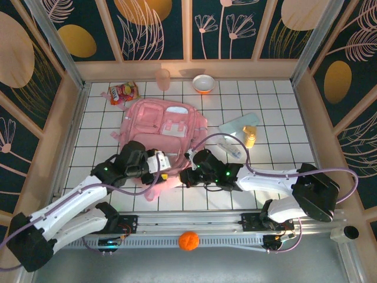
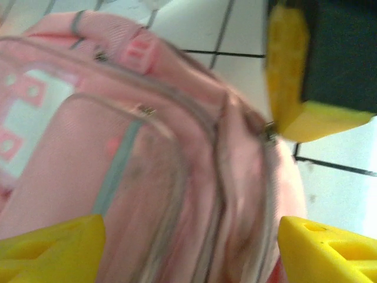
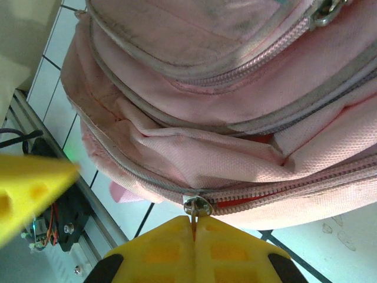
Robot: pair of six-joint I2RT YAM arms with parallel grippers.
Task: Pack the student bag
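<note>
A: Entry one, student bag (image 1: 162, 127): centre of the top view, flat on the tiled bench (image 1: 277, 112), front pockets up, one end toward the arm bases. Grip details?

B: Right pincer (image 3: 194, 227): closed tight on the metal zip pull (image 3: 197, 206), bottom centre of the right wrist view. Thin tab pinched edge-on between the yellow fingers (image 3: 235, 247). Zip line running off to the right, a red sliver under it. Judged barely opened, if at all.

A: Left pincer (image 2: 191, 247): spread wide, nothing held. Yellow fingers (image 2: 53, 247) in the bottom corners of the left wrist view, pink fabric between them, unclamped.

B: Step in hand, by judgement: unzipping a compartment ahead of packing. Method: draw the pull along the line of the teeth, never straight away from the bag. Slow round the curved corner, with folds bunched just beside the slider.

A: Counter-hold advised. Close the left pincer on fabric near the slider, on the side away from travel, or press the bag down. Otherwise a likely drag of the whole soft bag across the tiles.

B: Risk entries: tab slipping from the pinch; loose fold caught in the slider. Remedy for both: short pulls, fabric tensioned flat first.

A: Awaiting packing, apart from the bag: snack packet (image 1: 123, 92) upper left, bowl (image 1: 204, 83) top centre, yellow bottle (image 1: 250, 136) right of centre.
</note>
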